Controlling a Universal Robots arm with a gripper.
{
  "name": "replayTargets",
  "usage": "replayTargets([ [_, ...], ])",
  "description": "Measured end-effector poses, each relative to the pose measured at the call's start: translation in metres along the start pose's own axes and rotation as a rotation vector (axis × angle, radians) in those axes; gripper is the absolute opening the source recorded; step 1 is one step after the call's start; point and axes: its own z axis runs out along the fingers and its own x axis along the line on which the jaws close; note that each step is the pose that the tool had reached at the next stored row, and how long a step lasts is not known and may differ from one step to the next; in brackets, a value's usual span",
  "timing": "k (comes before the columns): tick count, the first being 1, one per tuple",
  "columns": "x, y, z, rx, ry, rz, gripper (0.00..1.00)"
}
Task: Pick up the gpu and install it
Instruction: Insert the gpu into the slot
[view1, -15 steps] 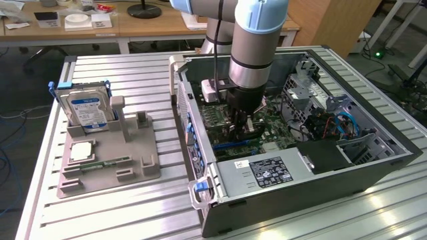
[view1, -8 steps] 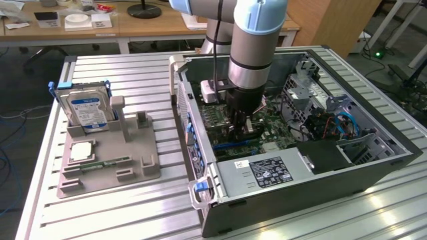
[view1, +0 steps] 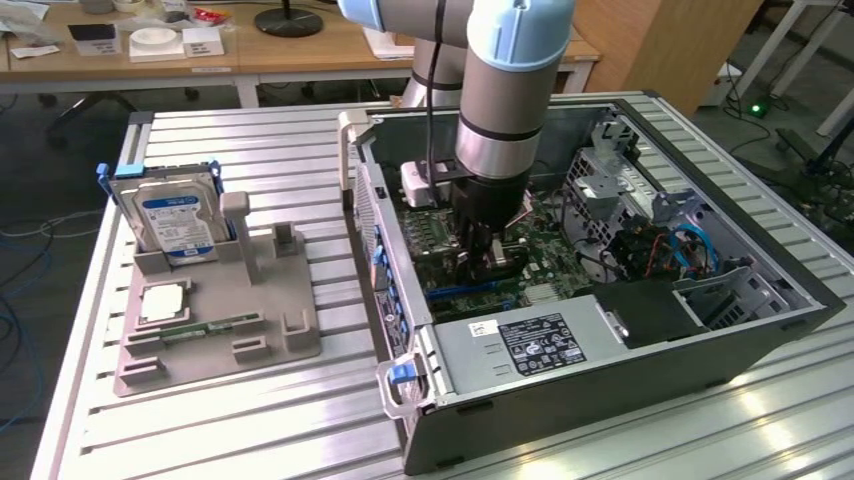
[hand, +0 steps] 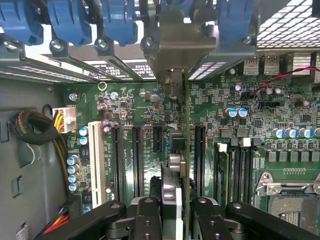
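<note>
Your arm is hanging nearly upright over the open computer case (view1: 747, 335). The case is lying on its side on the slatted metal table (view1: 240, 430) and taking up the half toward the table's edge at the exterior view's right. The gripper (view1: 483, 255) is sitting down inside the case, just above the motherboard (view1: 541, 262) and near the middle of the board.

In the wrist view the fingers (hand: 147, 217) are clenching the gpu (hand: 186, 125) from both sides, so you are holding the card edge-on. Its thin green edge is running straight away from the gripper to its silver bracket (hand: 177, 45), which is reaching the case's slotted rear wall just beside the row of blue latches (hand: 70, 20). The card is standing perpendicular to the motherboard, parallel to the black expansion slots (hand: 136, 160) and between two of them — whether its connector is touching a slot, you cannot tell.

Toward the table's opposite edge, well apart from the case, the grey fixture tray (view1: 267, 300) is carrying the hard drive (view1: 174, 220) upright. A processor chip (view1: 163, 303) and a narrow memory stick (view1: 214, 325) are lying flat near the tray's front. The power supply (view1: 534, 345) is sitting in the corner of the case nearest the exterior camera — label facing up.
</note>
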Motion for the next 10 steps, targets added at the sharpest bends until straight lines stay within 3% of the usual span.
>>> replayTargets([
  [10, -0.0003, 0.0009, 0.0026, -0.0003, -0.0016, 0.0, 0.28],
])
